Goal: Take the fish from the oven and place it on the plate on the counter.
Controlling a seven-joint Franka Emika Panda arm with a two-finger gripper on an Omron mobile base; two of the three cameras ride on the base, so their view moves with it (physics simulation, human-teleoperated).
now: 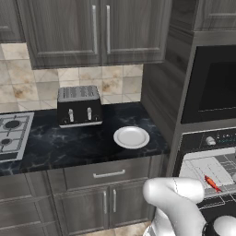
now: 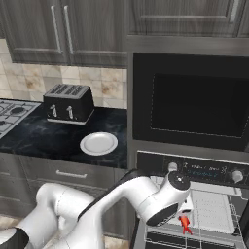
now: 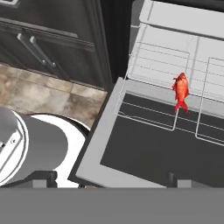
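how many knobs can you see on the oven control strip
2: one knob at the left end of the oven strip, one knob at the right end. The arm may hide others.

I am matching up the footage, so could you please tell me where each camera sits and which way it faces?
Left base view: behind the arm's left, facing the counter, toaster and plate; white arm at lower right.
Right base view: behind its right, facing the oven; arm from lower left.
Hand view: on the hand, looking down at the rack.
All three share the fish.
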